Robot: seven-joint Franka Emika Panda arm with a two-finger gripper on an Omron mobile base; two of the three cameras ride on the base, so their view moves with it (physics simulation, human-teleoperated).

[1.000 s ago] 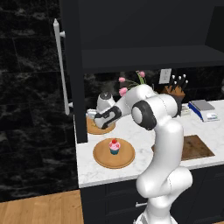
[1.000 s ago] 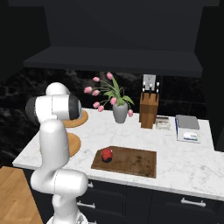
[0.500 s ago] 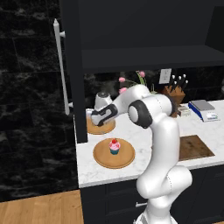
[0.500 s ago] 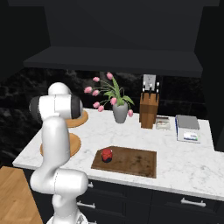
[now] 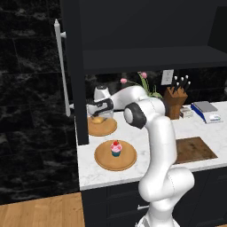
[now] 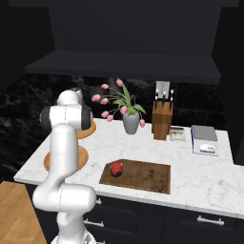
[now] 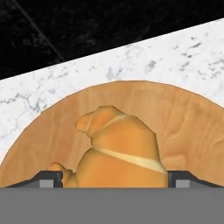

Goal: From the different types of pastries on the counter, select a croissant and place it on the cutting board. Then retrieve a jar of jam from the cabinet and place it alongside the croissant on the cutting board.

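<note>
croissant [image 7: 118,151] lies on a round wooden plate [image 7: 192,127] at the back left corner of the counter [image 5: 137,144], between the finger tips | gripper [image 5: 98,116] wide around it, grip not confirmed | arm reaches left, hand low over plate | jam jar [image 6: 116,168] on cutting board [image 6: 143,174]

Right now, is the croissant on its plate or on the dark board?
On its plate. The croissant sits on the round wooden plate, between the gripper tips.
</note>
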